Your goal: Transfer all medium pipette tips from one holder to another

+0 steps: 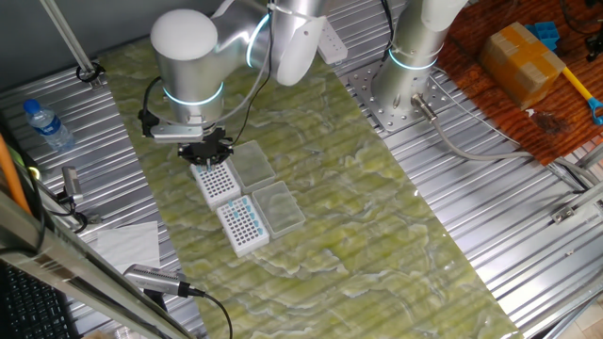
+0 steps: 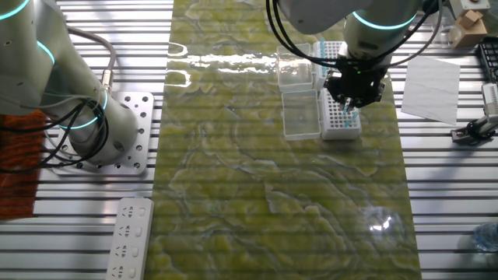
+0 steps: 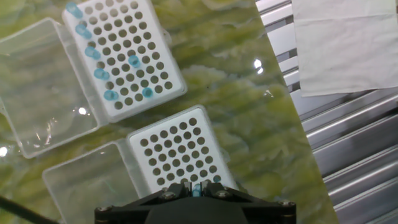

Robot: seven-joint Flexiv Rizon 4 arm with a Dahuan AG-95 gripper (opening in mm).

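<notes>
Two white holders lie side by side on the green mat. The far holder (image 3: 121, 56) carries several medium pipette tips (image 3: 93, 53) with light-blue tops, mostly along its left edge. The near holder (image 3: 180, 152) shows mostly dark bare holes where it is visible. My gripper (image 3: 197, 185) hangs over the near holder's lower edge, shut on one blue-topped tip (image 3: 197, 190) between its fingers. In one fixed view the gripper (image 1: 207, 153) is just above a holder (image 1: 217, 181). The other fixed view shows the gripper (image 2: 354, 97) over a holder (image 2: 342, 123).
Clear open lids (image 3: 37, 87) (image 3: 87, 180) hang off the holders' left sides. A white paper sheet (image 3: 345, 43) lies on the ribbed metal to the right. A second arm's base (image 2: 93, 132), a power strip (image 2: 131, 237) and a water bottle (image 1: 45, 125) stand off the mat.
</notes>
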